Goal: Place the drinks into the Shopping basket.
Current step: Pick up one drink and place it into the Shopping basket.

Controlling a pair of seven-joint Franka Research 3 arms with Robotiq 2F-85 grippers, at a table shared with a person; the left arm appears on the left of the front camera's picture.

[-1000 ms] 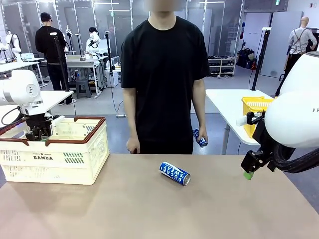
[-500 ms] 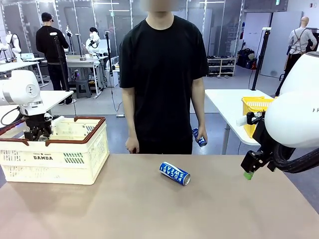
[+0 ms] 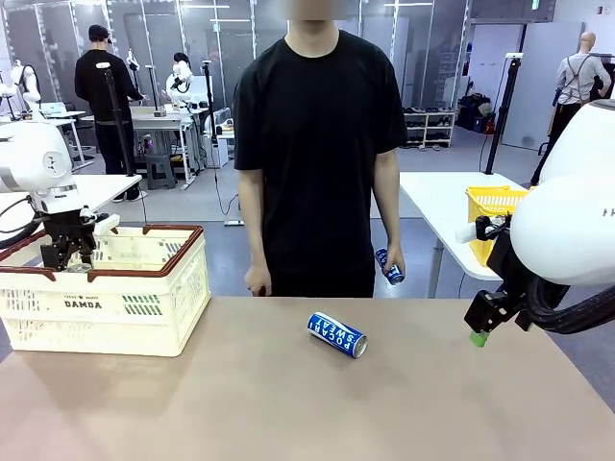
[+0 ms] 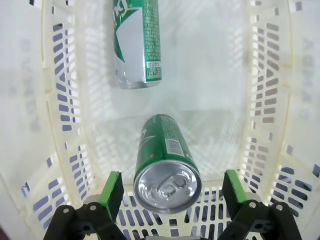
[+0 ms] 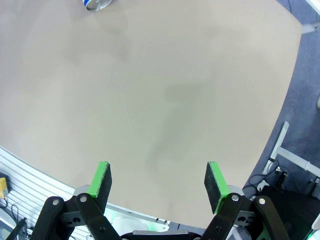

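Observation:
The cream Shopping basket (image 3: pixel 144 303) stands at the table's left. In the left wrist view two green cans are inside the basket (image 4: pixel 65 90): one (image 4: pixel 137 40) lies farther off, the other (image 4: pixel 162 160) stands loose, top towards the camera, between the pads. My left gripper (image 4: pixel 172 184) is open and touches neither; it hangs inside the basket. A blue can (image 3: pixel 336 334) lies on its side mid-table, its end at the frame's top (image 5: pixel 97 4). My right gripper (image 5: pixel 159 176) is open over bare table at the right edge (image 3: pixel 480 327). The person's hand holds another blue can (image 3: pixel 389 267).
The person stands at the table's far side, the other hand (image 3: pixel 256 280) at the edge. A yellow mesh basket (image 3: pixel 495 204) sits on a white side table behind my right arm. The tabletop (image 3: pixel 288 403) is bare but for the blue can between the basket and my right gripper.
My left gripper opened, let go of the green can in the basket and rose a little. The right arm and the blue can on the table stayed put.

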